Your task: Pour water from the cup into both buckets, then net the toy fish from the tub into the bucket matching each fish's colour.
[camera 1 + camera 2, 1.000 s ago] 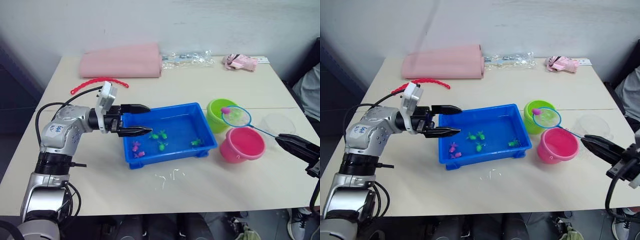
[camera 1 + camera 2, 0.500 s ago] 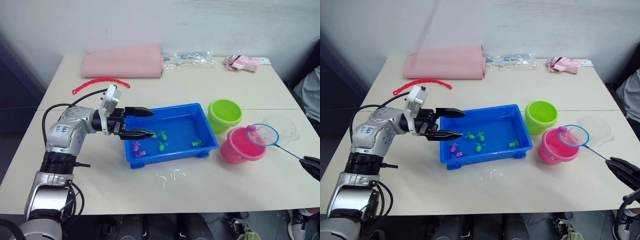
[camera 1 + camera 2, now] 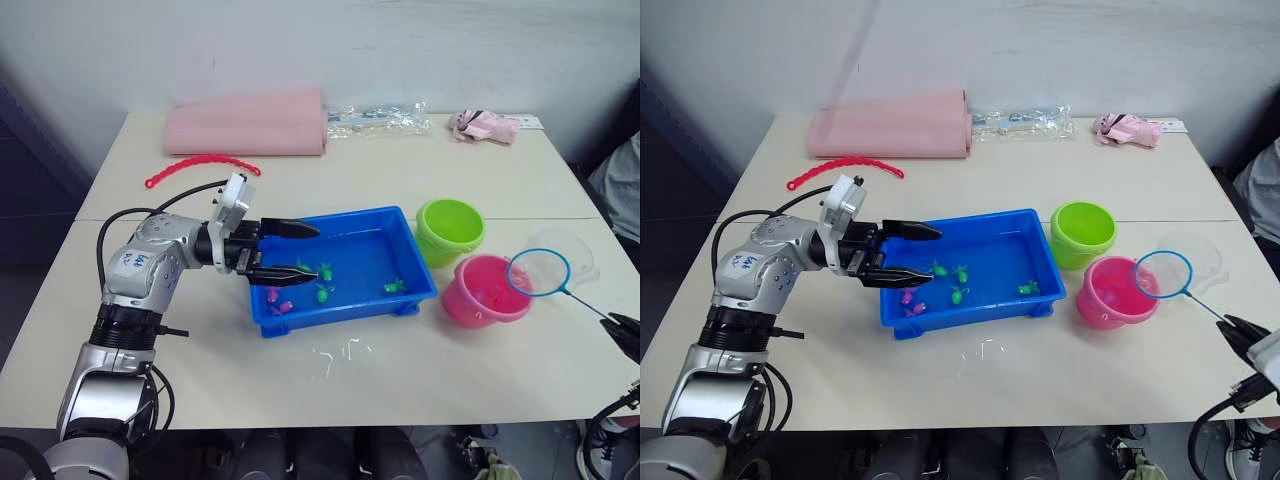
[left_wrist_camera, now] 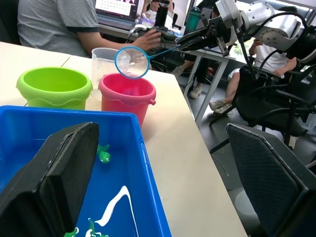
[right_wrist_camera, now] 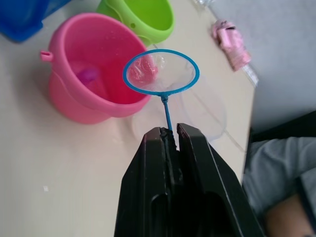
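On the worktop (image 3: 400, 370), going left to right with the tub (image 3: 345, 292) as landmark. Left hand (image 3: 297, 249) sits over the tub's left rim, fingers spread wide, holding nothing; looks like it's bracing or just parked there. Inside the tub: green fish (image 3: 326, 270) near the middle and another (image 3: 393, 286) toward the right wall, pink fish (image 3: 273, 294) near the left front corner. Some spilled water (image 3: 335, 354) on the worktop just in front of the tub. Right of the tub, green bucket (image 3: 449, 231) at the back, pink bucket (image 3: 484, 290) in front of it, nearly touching. Net (image 5: 161, 72) hangs over the pink bucket's right rim, tilted; something pink shows through the mesh, can't tell if it's a fish in the net or one down in the bucket. A pink item (image 5: 89, 75) already lies inside the pink bucket. Clear cup (image 3: 565, 250) stands just right of the buckets, behind the net. Right hand (image 5: 169, 134) is clamped on the net's thin handle.

Risks: hoop is half off the bucket mouth, so a fish tipped out now could land on the worktop or in the cup. Thin handle could twist in the pinch. Swinging back to the tub, the hoop could clip the pink bucket and slosh or tip it.
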You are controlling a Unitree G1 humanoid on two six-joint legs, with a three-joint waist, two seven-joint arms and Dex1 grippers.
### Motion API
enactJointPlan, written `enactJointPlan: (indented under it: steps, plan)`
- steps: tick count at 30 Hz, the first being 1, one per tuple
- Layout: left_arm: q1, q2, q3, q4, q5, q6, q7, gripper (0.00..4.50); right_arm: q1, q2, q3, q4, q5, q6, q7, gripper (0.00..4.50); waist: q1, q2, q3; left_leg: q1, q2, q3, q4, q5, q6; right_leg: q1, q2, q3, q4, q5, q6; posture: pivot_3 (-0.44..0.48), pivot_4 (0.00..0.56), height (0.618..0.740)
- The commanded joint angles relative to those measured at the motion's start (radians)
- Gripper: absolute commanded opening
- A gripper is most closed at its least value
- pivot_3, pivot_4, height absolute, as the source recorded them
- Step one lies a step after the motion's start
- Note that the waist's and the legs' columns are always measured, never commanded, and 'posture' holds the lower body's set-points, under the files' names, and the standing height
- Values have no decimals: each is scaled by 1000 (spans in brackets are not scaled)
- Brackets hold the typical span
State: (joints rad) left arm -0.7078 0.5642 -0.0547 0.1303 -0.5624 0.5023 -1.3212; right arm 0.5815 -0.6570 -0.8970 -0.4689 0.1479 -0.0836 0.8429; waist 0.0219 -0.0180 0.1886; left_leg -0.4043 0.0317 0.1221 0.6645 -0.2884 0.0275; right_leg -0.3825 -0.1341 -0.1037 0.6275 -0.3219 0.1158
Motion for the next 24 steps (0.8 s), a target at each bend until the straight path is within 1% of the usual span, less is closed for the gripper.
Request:
enactJointPlan:
  steps: [1,4,6,9,10,12,14,16,18,19,22,24]
  plan:
    - [-8,-2,7,-18,-1,-13,-9,4475,13,-23,-12,41,-81,-157,-16,0,0,0,0,0,0,0,0,0,0,0,0,0,0,0,0,0,150,740]
    - [-1,-4,18,-19,-8,-18,-8,4475,-19,-24,-11,51,-63,-181,-40,0,-1,0,0,0,0,0,0,0,0,0,0,0,0,0,0,0,150,740]
    - [6,0,31,-16,-11,-25,-6,4475,-43,-20,0,14,20,-117,-39,0,-2,0,0,1,0,0,0,0,0,1,0,0,0,0,0,0,150,740]
    - [33,18,77,8,-10,-57,5,4475,-84,-56,76,-120,296,145,-35,0,-11,0,0,2,1,-1,0,0,-1,2,0,0,0,0,0,0,150,740]
    - [51,26,97,18,-5,-82,9,4475,-116,-87,112,-155,366,228,-42,0,-18,0,0,2,2,-1,0,1,-1,2,0,0,1,0,0,0,150,740]
    - [84,41,124,27,5,-113,12,4475,-168,-143,159,-192,452,349,-58,0,-28,1,0,3,2,-1,0,0,-1,3,0,0,1,0,0,0,150,740]
    - [137,65,160,44,25,-190,8,4475,-273,-230,264,-206,502,462,-68,0,-28,1,0,4,3,-2,0,0,0,4,0,0,0,0,-1,0,150,740]
    - [196,89,207,48,19,-244,-7,4475,-407,-306,403,-199,523,545,-64,0,-34,1,0,5,3,-3,0,-1,0,5,-1,0,0,0,-1,0,150,740]
    - [242,116,235,41,22,-261,3,4475,-537,-347,534,-181,514,594,-50,0,-37,1,0,5,3,-2,0,-1,0,5,-5,0,0,0,-2,0,150,740]
    - [265,128,249,36,23,-261,15,4475,-617,-355,617,-164,497,618,-39,0,-35,0,0,4,2,-4,-1,-1,0,5,-11,0,0,-1,-3,0,150,740]
    - [342,172,291,22,29,-273,30,4475,-816,-339,826,-102,405,627,-3,0,-28,1,0,0,1,-8,-1,-1,-1,3,-13,-3,-1,-2,-4,0,150,740]
    - [390,204,316,7,26,-275,26,4475,-915,-318,934,-54,339,613,27,0,-24,1,0,-2,-1,-7,-1,-1,0,2,-13,-4,-2,-2,-4,0,150,740]
